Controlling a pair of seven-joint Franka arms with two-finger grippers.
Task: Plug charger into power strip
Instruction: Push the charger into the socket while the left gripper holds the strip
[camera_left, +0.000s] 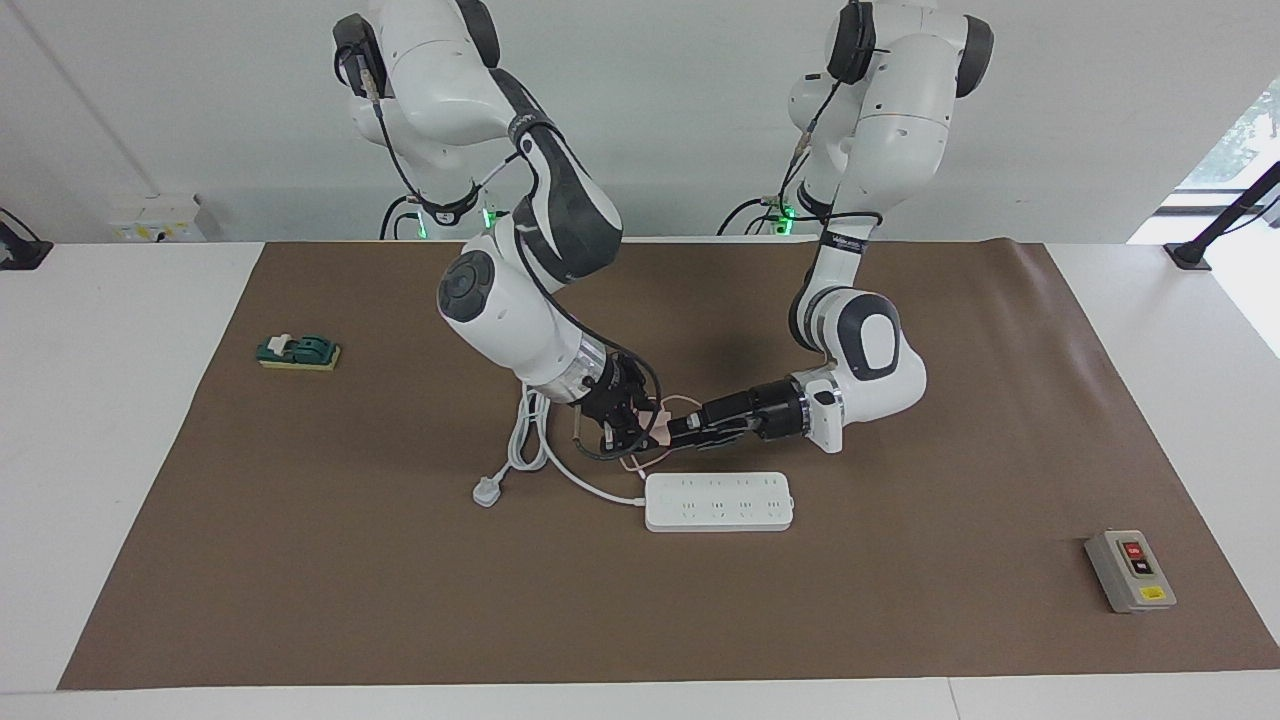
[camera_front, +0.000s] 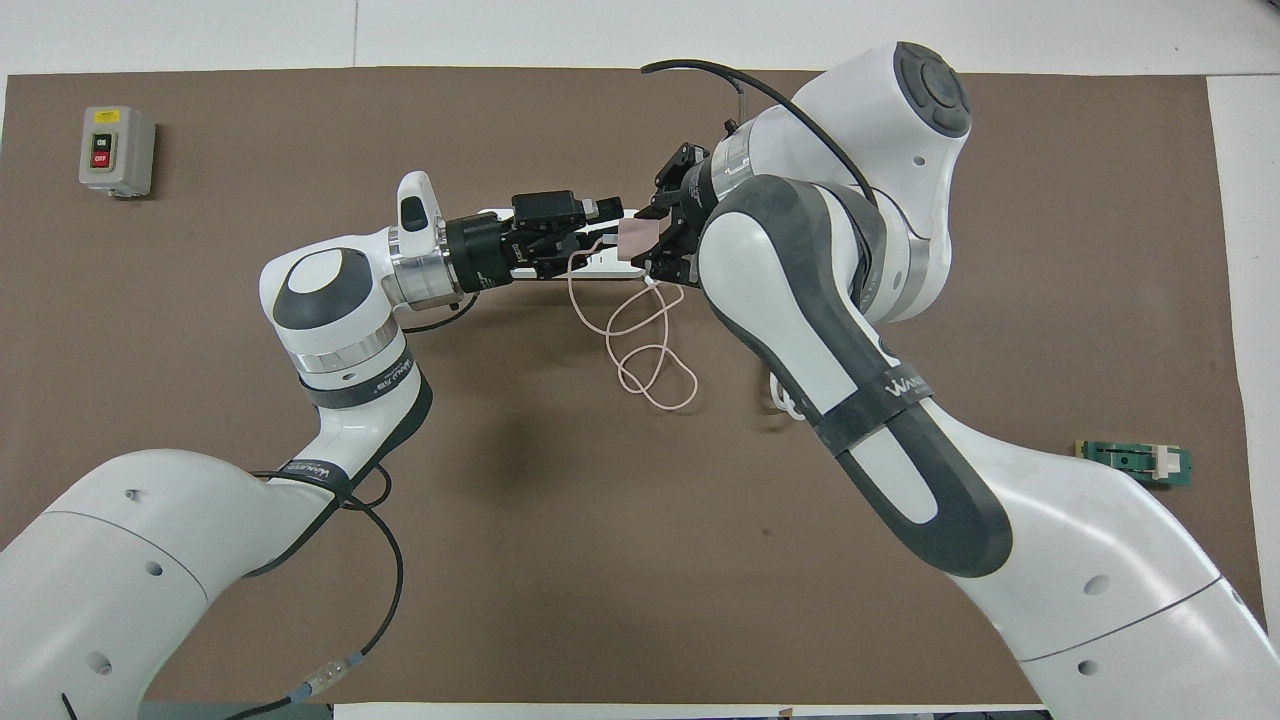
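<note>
The small pale pink charger (camera_left: 657, 424) (camera_front: 634, 239) is up in the air, with my right gripper (camera_left: 640, 428) (camera_front: 655, 240) shut on it. It hangs over the mat by the corded end of the power strip (camera_left: 718, 501) (camera_front: 612, 264). Its thin pink cable (camera_front: 648, 358) droops in loops onto the mat. My left gripper (camera_left: 676, 432) (camera_front: 603, 224) reaches in level from the left arm's end, open, its fingertips right at the charger's side. The white strip lies flat with its sockets up. In the overhead view both grippers cover most of it.
The strip's thick white cord (camera_left: 527, 437) ends in a grey-white plug (camera_left: 486, 491) toward the right arm's end. A grey box with red and black buttons (camera_left: 1130, 571) (camera_front: 116, 150) sits at the left arm's end. A green block (camera_left: 298, 352) (camera_front: 1133, 463) lies at the right arm's end.
</note>
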